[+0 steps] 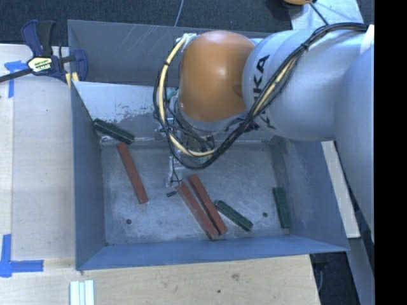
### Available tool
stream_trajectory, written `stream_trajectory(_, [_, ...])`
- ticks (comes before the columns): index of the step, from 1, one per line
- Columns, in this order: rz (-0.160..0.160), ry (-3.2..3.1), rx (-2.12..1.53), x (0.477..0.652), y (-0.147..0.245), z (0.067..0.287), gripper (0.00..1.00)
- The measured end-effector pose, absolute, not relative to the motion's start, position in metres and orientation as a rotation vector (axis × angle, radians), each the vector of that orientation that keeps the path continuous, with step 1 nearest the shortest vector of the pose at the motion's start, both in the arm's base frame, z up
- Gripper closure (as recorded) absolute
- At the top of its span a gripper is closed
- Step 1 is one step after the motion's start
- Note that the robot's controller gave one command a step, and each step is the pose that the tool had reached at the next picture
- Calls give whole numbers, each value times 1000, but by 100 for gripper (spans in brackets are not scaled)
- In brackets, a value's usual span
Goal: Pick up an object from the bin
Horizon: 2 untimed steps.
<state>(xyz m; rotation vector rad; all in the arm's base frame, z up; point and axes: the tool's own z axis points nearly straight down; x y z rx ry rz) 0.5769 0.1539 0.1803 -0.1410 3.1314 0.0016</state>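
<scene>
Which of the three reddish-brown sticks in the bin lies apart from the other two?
The reddish-brown stick on the left: it lies alone, while the other two lie side by side near the middle.

place: robotics lab | evidence: KUKA arm (318, 88) over grey metal bin (89, 183)

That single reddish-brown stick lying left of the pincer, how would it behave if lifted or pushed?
The reddish-brown stick looks straight and flat-sided, so it is probably stiff and unlikely to roll. Being long and thin, it may tilt if gripped near one end.
</scene>
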Motion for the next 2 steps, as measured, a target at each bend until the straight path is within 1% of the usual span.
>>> stream_trajectory(1, [1, 3075, -630, 580, 193, 159, 0])
stream_trajectory(2, [-1, 3052, -744, 589, 191, 124, 0])
